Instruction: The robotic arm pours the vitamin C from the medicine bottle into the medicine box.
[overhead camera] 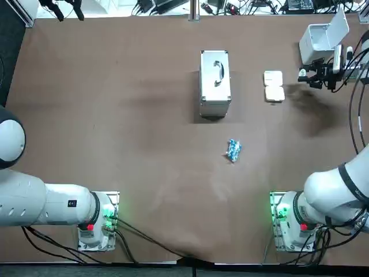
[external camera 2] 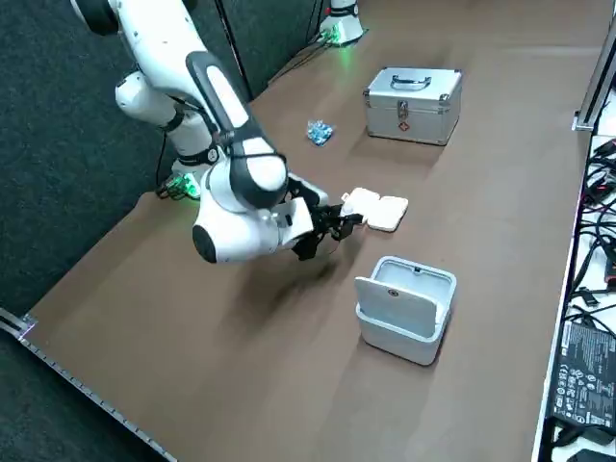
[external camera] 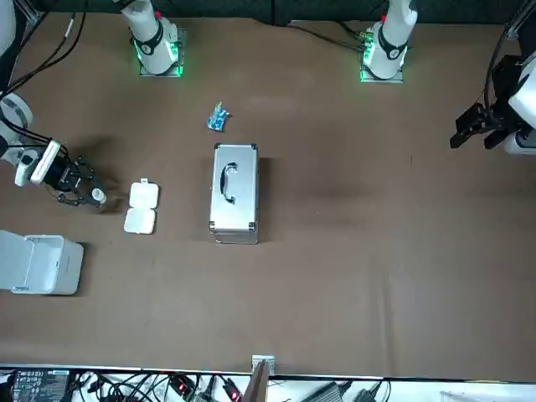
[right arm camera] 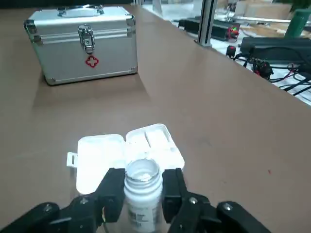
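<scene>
The right pincer (right arm camera: 144,181) is clamped on one white medicine bottle (right arm camera: 142,171), with a finger on each side. The bottle is upright, its top open, just beside one open white medicine box (right arm camera: 104,155) on the surface (right arm camera: 218,111). The bottle's label is too small to read. One silver case (right arm camera: 82,41) has a red cross (right arm camera: 91,61).

- A red cross (right arm camera: 92,61) stands on the front of the metal case (right arm camera: 63,48), upper right in the right side view.
- The label on the bottle (right arm camera: 142,201) clamped in the right gripper (right arm camera: 143,183), at the front view's left edge, is unreadable.
</scene>
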